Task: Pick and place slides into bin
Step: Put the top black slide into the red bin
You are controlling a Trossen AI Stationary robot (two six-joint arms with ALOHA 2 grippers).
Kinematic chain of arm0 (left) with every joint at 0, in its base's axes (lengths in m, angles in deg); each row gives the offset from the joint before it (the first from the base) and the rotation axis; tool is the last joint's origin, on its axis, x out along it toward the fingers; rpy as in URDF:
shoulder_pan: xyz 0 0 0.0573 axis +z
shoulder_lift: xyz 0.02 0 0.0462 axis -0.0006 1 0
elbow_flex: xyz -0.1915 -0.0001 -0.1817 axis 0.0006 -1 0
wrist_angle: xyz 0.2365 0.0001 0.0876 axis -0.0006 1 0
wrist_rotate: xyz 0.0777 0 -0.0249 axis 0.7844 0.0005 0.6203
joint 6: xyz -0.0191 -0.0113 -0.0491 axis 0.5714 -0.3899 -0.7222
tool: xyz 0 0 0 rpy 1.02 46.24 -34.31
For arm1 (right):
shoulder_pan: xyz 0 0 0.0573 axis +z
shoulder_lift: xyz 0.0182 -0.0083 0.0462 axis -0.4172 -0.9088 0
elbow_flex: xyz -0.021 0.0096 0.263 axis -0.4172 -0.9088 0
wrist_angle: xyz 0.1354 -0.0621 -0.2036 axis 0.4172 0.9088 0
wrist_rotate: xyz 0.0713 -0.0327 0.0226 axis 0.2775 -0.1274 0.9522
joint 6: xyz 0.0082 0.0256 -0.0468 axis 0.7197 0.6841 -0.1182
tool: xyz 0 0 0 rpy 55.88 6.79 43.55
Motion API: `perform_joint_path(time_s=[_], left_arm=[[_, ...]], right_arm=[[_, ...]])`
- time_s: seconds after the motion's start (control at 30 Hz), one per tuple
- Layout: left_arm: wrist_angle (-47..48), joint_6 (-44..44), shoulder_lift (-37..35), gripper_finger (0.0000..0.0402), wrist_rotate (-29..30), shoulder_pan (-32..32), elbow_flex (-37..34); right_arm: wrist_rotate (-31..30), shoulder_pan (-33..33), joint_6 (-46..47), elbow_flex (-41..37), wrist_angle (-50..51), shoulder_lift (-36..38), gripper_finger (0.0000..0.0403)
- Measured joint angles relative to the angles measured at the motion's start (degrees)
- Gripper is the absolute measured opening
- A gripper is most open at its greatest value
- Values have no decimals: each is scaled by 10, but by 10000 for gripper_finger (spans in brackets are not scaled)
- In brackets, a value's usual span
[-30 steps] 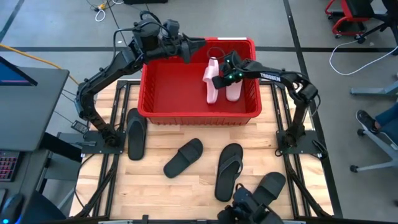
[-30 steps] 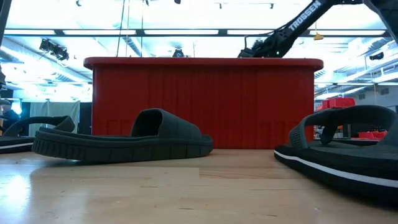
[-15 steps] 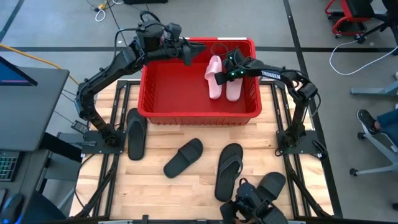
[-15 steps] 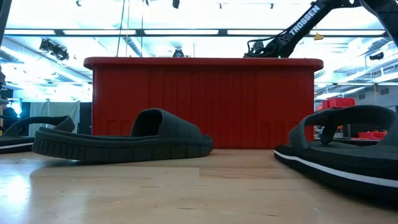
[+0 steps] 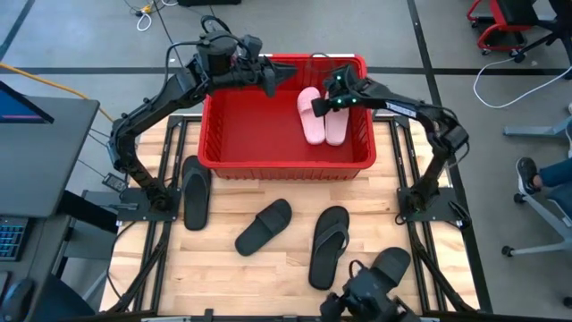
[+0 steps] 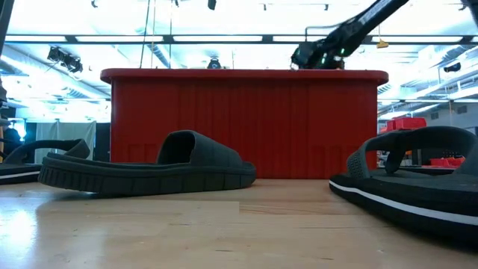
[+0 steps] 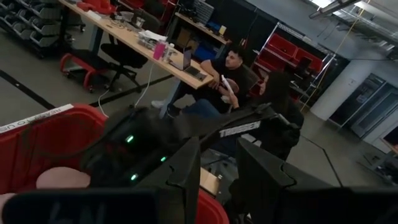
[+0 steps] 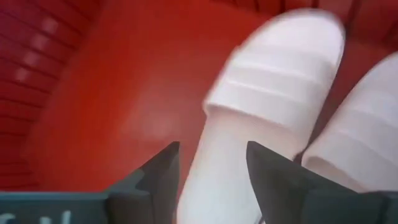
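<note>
Right gripper (image 5: 332, 96), jaws standing apart and empty, is hovering above two pink slides (image 5: 320, 116) lying side by side in the red bin (image 5: 268, 156). Left gripper (image 5: 271, 79), jaws apart, is waiting over the bin's far rim. Four black slides (image 5: 264, 225) are lying on the desk (image 5: 223, 268); the flip-flop (image 5: 328, 246), long axis pointing toward the bin, is lying nearer the right arm.

2 pink slides (image 5: 319, 114) — 4 black (image 5: 264, 225).

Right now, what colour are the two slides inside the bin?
Pale pink, seen best in the high view: the two slides lie in the red bin.
</note>
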Motion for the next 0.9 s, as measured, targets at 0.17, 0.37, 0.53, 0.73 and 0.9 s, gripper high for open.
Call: perform_joint_path(time_s=[0.17, 0.37, 0.53, 0.73, 0.9], left_arm=[[3, 0, 0, 107, 0, -3, 0], [76, -2, -1, 107, -84, -12, 0], [246, -6, -1, 107, -158, -59, 0], [383, -20, -1, 107, -156, -158, 0], [400, -97, 1, 107, -111, -269, 0]], right_arm=[[21, 21, 2, 0, 8, 88, 178], [113, 98, 2, 1, 100, 223, 167], [122, 228, 27, 1, 199, 325, 164], [-22, 427, 59, 1, 258, 388, 164], [-100, 536, 140, -26, 265, 381, 164]])
